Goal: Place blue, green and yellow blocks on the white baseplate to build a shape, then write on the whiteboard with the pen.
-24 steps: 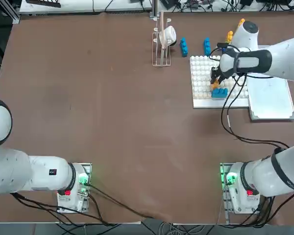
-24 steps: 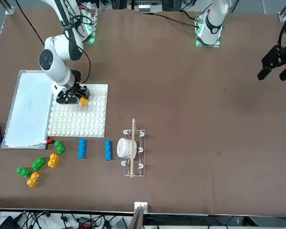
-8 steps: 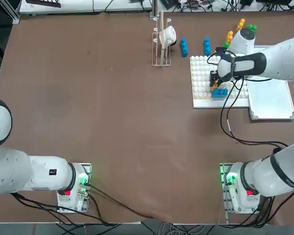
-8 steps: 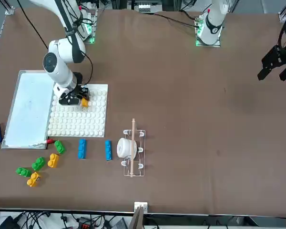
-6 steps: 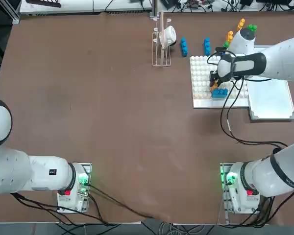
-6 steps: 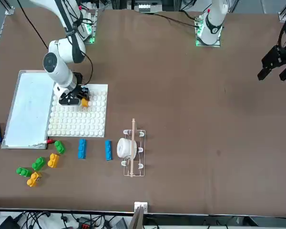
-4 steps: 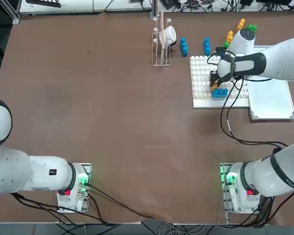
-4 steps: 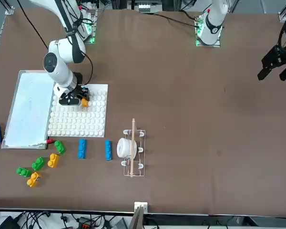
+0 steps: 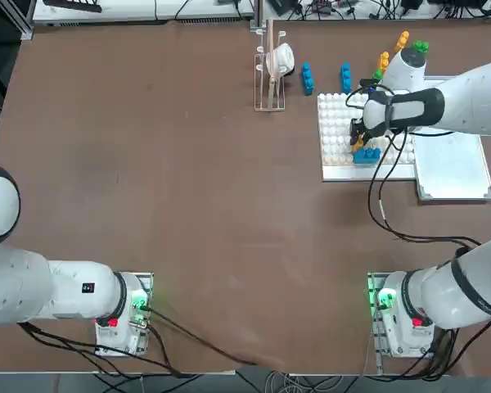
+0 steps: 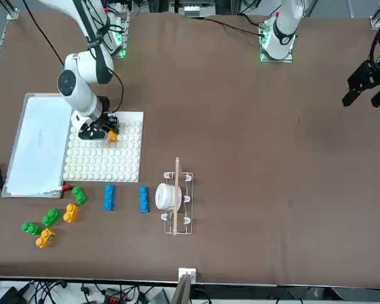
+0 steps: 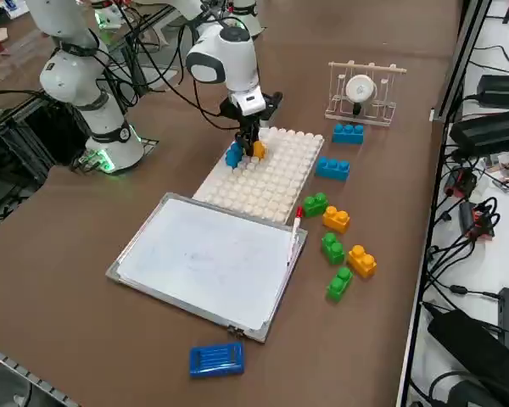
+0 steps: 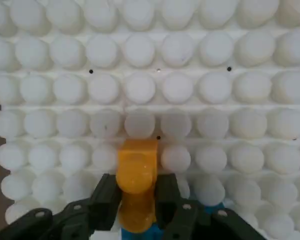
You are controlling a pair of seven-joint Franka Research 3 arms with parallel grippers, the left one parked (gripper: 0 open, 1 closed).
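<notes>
Block-building is the step in hand: the right gripper [image 12: 136, 200] pinches a yellow block [image 12: 136, 187] low over the white baseplate [image 9: 335, 123], just beside a seated blue block [image 11: 233, 156], so pressing down seems next.

**Brown work table ringed by cables and equipment**

A wide, matte brown table top [image 9: 188, 188] fills nearly every view. Tangled black cables [image 9: 327, 8] run beyond its far edge. In the right side view, black electronic boxes [image 11: 500, 127] and more loose cables [image 11: 467, 203] lie on a pale surface beside the table.
</notes>
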